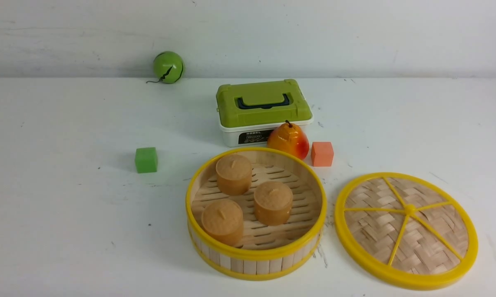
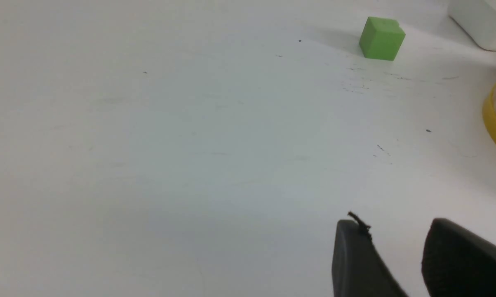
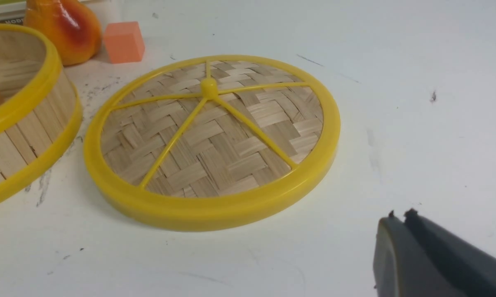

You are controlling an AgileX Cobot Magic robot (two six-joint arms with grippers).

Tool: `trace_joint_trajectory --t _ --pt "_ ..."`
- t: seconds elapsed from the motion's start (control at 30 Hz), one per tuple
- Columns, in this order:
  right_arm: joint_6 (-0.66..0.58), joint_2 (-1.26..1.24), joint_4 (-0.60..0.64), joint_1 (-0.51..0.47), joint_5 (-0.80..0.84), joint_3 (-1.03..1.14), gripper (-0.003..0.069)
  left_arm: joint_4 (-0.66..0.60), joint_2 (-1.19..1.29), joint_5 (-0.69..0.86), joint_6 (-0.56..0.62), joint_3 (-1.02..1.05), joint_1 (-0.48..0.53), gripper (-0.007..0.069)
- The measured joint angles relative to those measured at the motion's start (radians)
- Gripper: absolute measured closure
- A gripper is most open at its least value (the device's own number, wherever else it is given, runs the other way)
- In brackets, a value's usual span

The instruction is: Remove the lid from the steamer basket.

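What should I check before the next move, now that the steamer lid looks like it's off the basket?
1. Lid off the steamer basket: ok, it lies flat on the table to the basket's right.
2. Lid clear of the basket: ok, a gap of bare table shows between them in the right wrist view.
3. Right gripper free of the lid: ok, fingers together, holding nothing, apart from the rim.
4. Left gripper empty: ok, fingers apart, over bare table.
5. Basket contents undisturbed: ok, three brown buns stand upright inside.
6. Arms clear of the scene: cannot tell, neither arm shows in the front view.
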Motion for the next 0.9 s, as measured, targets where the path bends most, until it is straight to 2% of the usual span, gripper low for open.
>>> trace_joint_trajectory --t 0.9 --pt "0.002 0.000 0.000 0.000 0.000 0.000 0.0603 0.000 0.000 0.000 0.000 0.000 0.000 0.0385"
